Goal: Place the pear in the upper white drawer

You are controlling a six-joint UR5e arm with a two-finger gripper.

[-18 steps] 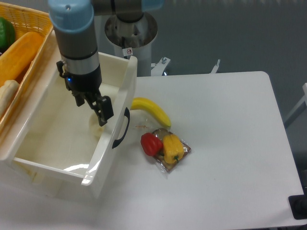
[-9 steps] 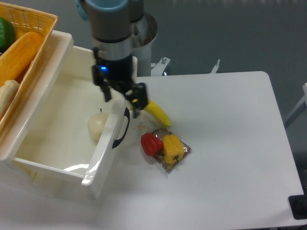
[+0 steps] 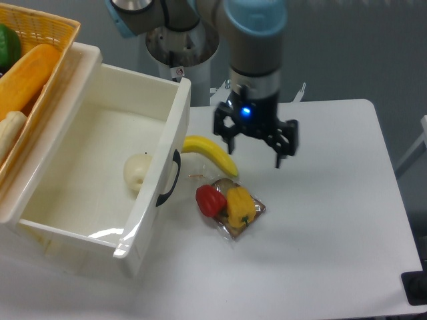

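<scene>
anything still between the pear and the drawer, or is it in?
Nothing in the way: the pear already lies on the floor of the drawer, near its front wall. The gripper is open and empty, out over the table beside the banana.

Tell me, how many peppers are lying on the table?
2. The red pepper and the yellow pepper lie side by side in one clear packet, on the table just below the banana. A green thing in the basket is cut off.
</scene>
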